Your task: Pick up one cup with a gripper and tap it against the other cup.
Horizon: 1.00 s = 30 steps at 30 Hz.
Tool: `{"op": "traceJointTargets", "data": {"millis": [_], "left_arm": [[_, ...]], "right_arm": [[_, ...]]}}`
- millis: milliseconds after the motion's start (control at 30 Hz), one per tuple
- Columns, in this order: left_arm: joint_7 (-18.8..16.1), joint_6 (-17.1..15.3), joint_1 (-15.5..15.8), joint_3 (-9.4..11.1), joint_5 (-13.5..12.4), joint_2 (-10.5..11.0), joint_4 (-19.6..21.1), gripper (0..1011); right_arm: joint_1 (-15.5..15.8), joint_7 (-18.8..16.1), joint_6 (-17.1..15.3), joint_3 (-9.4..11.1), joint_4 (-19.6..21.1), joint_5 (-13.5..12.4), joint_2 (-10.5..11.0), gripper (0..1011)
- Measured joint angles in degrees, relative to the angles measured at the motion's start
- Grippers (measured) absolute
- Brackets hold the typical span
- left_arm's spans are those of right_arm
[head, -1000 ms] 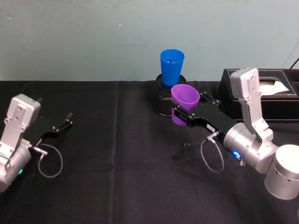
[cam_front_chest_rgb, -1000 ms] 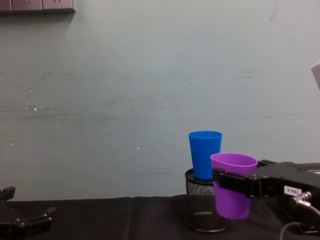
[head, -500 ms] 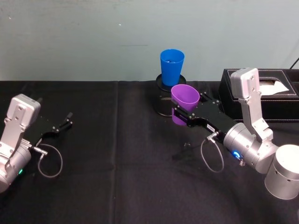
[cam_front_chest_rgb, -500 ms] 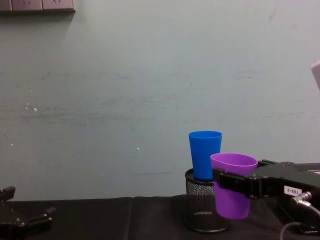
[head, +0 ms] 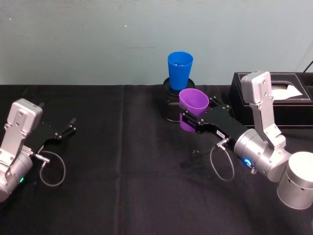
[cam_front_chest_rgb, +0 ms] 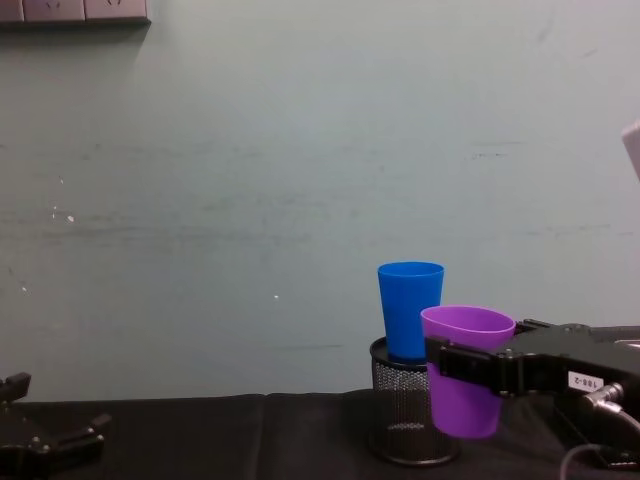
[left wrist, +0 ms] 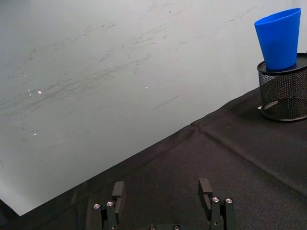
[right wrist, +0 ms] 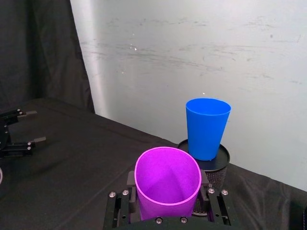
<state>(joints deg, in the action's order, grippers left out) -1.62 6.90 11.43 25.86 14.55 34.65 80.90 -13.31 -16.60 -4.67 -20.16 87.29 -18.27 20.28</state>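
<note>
— What does the head view give you that the chest view doesn't?

— The layout. The right gripper (right wrist: 167, 184) reaches in from the right and is clamped on the purple cup (head: 193, 103), just in front of the blue cup (head: 179, 68). From the chest the two cups overlap, so depth is lost, but that view shows the purple one hanging clear of the black cloth (head: 122, 196).

— And the wrist views?

— The right wrist looks straight into the purple cup's open mouth, a finger on either side. The left wrist shows the left gripper (left wrist: 161, 191) low over the cloth at the far left, fingers spread wide, nothing between them.

— How does the purple cup look?

— Plain, smooth, tapered, mouth up and tipped slightly. Much the same size as the blue one.

— Where's the blue cup?

— Upright on top of the black mesh pen holder (cam_front_chest_rgb: 400, 420), by the back wall.

— Do the cups touch?

— There seems to be a small gap, though I can't be sure from these angles.

— Counts?

— Two cups, one purple, one blue. One mesh holder. Two grippers. One black tissue box (head: 293, 105) at the right.
</note>
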Motion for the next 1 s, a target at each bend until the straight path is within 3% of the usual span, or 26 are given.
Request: {"op": "traceJointTargets", "data": {"millis": [1000], "left_arm": [[0.0, 0.0, 0.0, 0.0, 0.0, 0.0, 0.0, 1000]], "right_arm": [[0.0, 0.0, 0.0, 0.0, 0.0, 0.0, 0.0, 726]]}}
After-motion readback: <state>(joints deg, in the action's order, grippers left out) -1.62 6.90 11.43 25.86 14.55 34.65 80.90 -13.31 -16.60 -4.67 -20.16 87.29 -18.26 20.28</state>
